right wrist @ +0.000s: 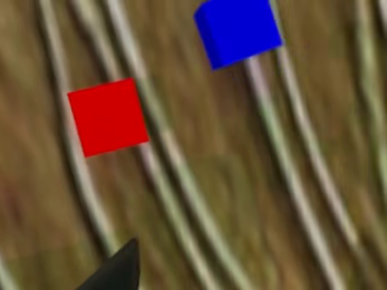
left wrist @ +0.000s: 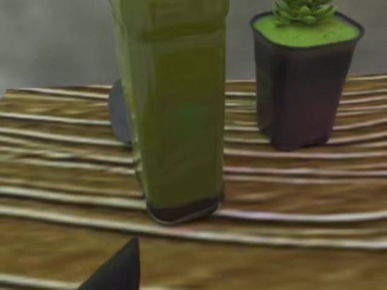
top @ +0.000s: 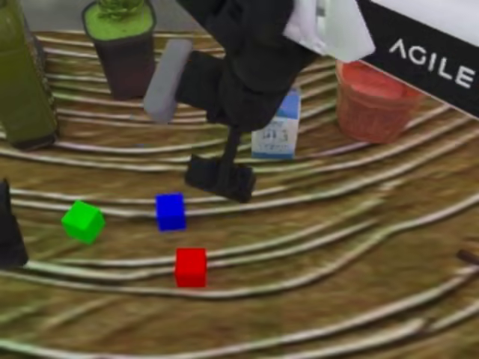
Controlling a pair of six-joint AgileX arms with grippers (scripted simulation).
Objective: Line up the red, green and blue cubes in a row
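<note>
Three small cubes lie left of the table's middle in the top view. The green cube [top: 82, 221] is farthest left, the blue cube [top: 171, 211] is to its right, and the red cube [top: 191, 267] sits nearer the front. My right gripper [top: 219, 182] hangs open and empty just behind and to the right of the blue cube. Its wrist view shows the red cube [right wrist: 107, 116] and the blue cube [right wrist: 237, 30] beyond one dark fingertip [right wrist: 121, 269]. My left gripper [top: 9, 232] is parked at the left edge, open, left of the green cube.
Along the back stand a tall green bottle [top: 22, 75], a dark plant pot [top: 121, 45], a grey rounded object [top: 166, 82], a blue-and-white carton [top: 278, 127] and a red woven basket [top: 374, 101]. The left wrist view faces the bottle [left wrist: 172, 109] and pot [left wrist: 302, 78].
</note>
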